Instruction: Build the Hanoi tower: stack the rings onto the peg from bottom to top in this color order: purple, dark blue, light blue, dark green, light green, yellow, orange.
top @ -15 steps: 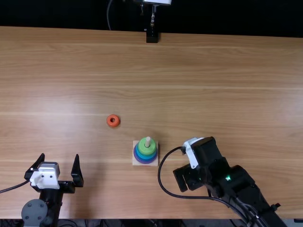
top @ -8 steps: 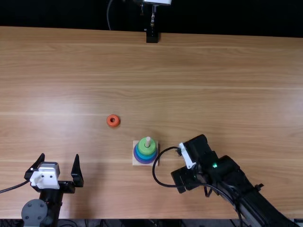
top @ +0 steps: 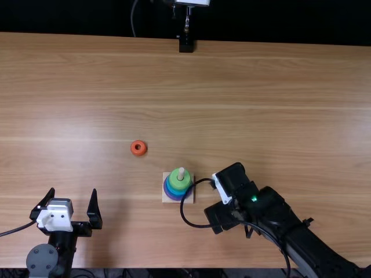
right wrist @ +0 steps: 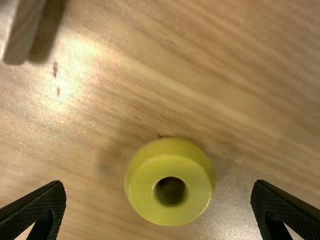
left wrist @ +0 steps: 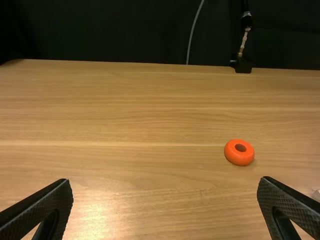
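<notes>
In the top view, my left gripper point(top: 73, 191) stands open at the lower left, and my right gripper point(top: 219, 218) hangs low beside the tower, to its lower right. The tower's square base point(top: 167, 198) carries a purple ring point(top: 168, 193), blue rings and a light green ring point(top: 179, 182) around the peg point(top: 181, 172). An orange ring point(top: 138, 148) lies up and left of it, and that orange ring point(left wrist: 239, 152) is beyond my open left gripper point(left wrist: 165, 181) in the left wrist view. In the right wrist view, a yellow ring point(right wrist: 170, 200) lies between the spread fingers of my right gripper point(right wrist: 159, 184).
Close to the yellow ring, the base's edge point(right wrist: 22, 35) shows in the right wrist view. A looped black cable point(top: 182, 211) from the right arm hangs beside the tower. A small black mount point(top: 186, 45) stands at the table's far edge.
The right arm has moved leftward in the top view, bringing its gripper and cable loop nearer the tower. The left arm, tower and orange ring have stayed put.
</notes>
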